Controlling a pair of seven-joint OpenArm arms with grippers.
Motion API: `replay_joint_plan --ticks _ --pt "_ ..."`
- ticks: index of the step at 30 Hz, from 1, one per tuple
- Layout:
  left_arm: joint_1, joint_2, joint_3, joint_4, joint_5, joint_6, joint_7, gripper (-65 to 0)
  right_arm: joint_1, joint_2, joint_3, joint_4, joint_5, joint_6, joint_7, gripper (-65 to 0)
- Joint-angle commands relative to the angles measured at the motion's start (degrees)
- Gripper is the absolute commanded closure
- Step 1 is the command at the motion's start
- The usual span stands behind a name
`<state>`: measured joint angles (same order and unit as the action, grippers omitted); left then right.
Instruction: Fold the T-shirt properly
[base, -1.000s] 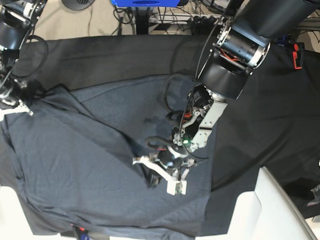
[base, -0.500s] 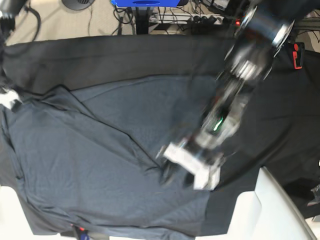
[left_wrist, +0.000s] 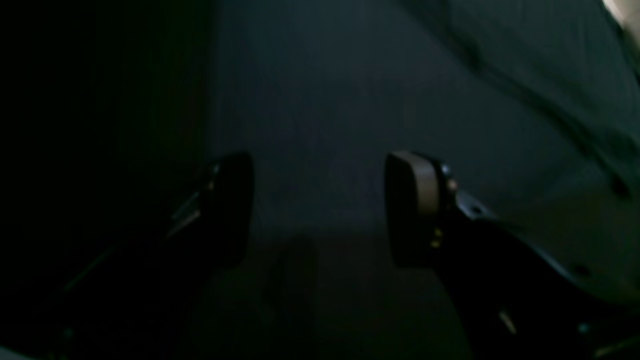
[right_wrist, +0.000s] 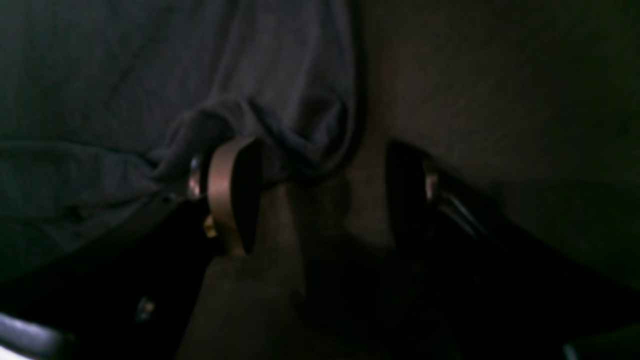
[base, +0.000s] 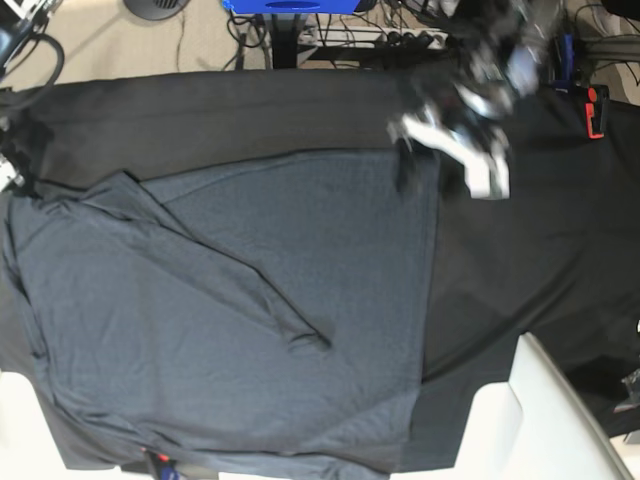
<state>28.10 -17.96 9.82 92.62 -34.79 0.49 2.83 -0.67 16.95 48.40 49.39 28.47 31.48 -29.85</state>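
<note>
**One fold laid, most of the folding left**

The T-shirt covers the tabletop's near-left part, one flap laid diagonally across it. I judge the rest undone. The left claw, far-right, stands apart, empty and blurred. The right claw, apart, nothing clamped, barely shows at the left edge.

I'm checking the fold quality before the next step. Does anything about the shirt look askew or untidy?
Yes. The T-shirt is folded along a slanted diagonal crease rather than squarely, ending in a small puckered tip near the middle. Its left edge is wrinkled and bunched.
</note>
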Motion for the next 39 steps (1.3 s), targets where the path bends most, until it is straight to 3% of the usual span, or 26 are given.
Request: replay_joint_plan --ticks 1,4,7,20,28,32,35,39 --pt "0.78 0.07 -0.55 1.05 -1.65 -0.45 -1.82 -40.2 1.06 1.47 0.26 0.15 0.50 0.03 1.23 -37.4" --pt "3.07 0.15 -0.46 0.08 -7.98 -4.14 -1.82 -40.2 2.29 1.73 0.08 -1.52 0.50 0.03 2.11 -37.4" --pt "3.86 0.24 -0.37 -1.41 -9.92 -6.87 -1.82 -40.0 4.58 2.87 0.26 -5.47 0.50 0.03 2.20 -37.5" --pt "5.71 0.77 -0.90 -2.82 -10.45 -6.95 -2.26 -40.2 7.30 3.40 -0.45 -8.37 0.50 0.21 2.02 -37.5" --pt "5.97 7.45 -8.46 -6.25 -10.45 -6.95 -1.91 -39.8 7.39 2.79 -4.58 -8.37 0.76 0.21 2.02 -36.9" --pt "5.88 7.98 -9.69 -7.21 -10.01 -6.95 -1.82 -39.8 7.39 2.79 -4.67 -8.37 0.76 0.21 2.02 -36.2" --pt "5.97 7.80 -10.22 -7.21 -10.01 -6.95 -2.00 -39.8 7.39 2.79 -4.67 -8.37 0.76 0.21 2.02 -25.5" --pt "5.88 7.98 -10.31 -7.30 -10.36 -6.95 -2.35 -39.8 7.39 2.79 -4.67 -8.46 0.76 0.21 2.02 -0.9"
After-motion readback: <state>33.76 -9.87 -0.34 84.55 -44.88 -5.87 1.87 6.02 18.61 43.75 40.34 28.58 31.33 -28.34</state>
